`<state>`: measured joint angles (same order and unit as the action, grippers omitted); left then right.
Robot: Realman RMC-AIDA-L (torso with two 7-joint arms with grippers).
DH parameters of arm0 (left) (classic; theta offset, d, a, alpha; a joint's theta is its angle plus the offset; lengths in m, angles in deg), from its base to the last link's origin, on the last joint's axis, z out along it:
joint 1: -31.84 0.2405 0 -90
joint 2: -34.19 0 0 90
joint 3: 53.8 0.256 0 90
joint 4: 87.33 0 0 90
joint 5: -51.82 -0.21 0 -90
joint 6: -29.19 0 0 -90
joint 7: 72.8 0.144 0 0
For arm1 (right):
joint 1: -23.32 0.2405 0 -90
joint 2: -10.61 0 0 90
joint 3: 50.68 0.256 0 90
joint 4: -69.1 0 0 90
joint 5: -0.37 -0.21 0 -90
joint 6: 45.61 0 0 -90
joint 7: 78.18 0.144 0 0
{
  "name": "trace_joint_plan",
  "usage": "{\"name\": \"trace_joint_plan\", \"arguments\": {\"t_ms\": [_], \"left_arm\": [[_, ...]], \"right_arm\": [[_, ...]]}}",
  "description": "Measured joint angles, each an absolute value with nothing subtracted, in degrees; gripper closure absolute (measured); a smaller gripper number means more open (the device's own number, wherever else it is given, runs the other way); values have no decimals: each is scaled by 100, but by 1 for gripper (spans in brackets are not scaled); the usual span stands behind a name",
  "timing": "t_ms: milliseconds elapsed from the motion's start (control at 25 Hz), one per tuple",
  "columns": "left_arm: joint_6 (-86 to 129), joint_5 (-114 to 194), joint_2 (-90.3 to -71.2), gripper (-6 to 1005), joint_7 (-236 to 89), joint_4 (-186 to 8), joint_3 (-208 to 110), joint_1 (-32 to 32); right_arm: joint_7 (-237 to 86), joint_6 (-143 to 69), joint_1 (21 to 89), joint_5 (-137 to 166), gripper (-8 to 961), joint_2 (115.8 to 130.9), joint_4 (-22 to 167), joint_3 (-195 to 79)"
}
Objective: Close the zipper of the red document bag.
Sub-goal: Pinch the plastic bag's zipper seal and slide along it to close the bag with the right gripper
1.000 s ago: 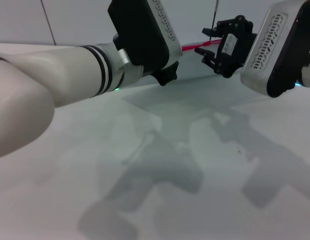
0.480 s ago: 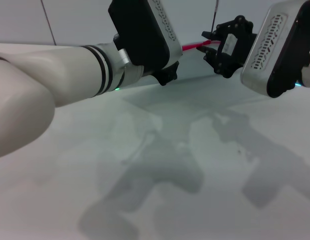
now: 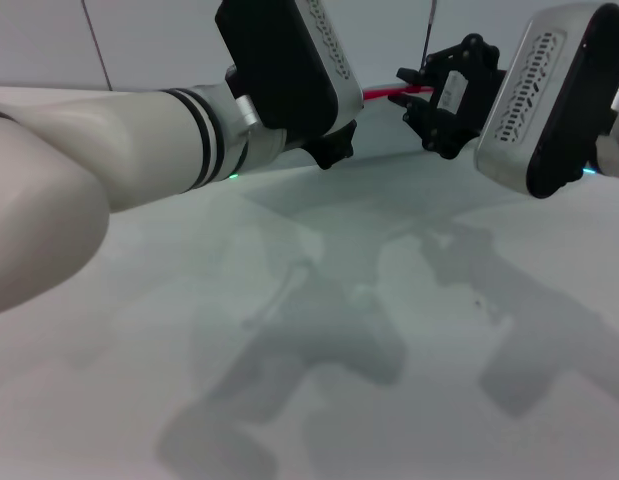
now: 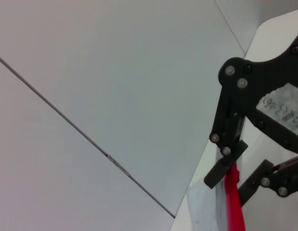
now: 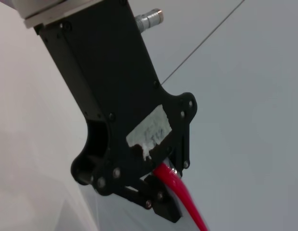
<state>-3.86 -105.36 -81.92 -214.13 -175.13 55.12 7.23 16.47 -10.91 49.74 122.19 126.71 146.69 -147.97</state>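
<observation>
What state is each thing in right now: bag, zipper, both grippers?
red document bag: held up off the table along its zipper edge, hanging tilted.
zipper: stretched between the two grippers; open or closed cannot be told.
left gripper: shut on the zipper.
right gripper: shut on the zipper, across from the left one.
table: bare under the bag, shadows only.

Handwritten white labels sat on the right gripper (image 4: 235,174) and the left gripper (image 5: 161,185); neither could be read.
</observation>
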Motion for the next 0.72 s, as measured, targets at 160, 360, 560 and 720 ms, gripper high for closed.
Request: {"name": "trace_joint_plan", "arguments": {"t_ms": [160,360,560,720], "left_arm": [[-385,-10543,-8192,942,-21413,-17513,5510,723],[-383,-10544,-8192,942,-21413,-17513,5505,727],[-371,-10550,-8192,943,-21413,-17514,5505,730],[-369,-10578,-8192,943,-21413,-17514,5510,749]], "right_arm": [[1647,-1083,4977,12219,777,12671,14660,-14798],[1647,-1099,4978,12218,818,12671,14614,-14795],[1656,-1136,4978,12218,856,12671,14584,-14749],[1650,-1183,4978,12218,867,12671,14507,-14735]]}}
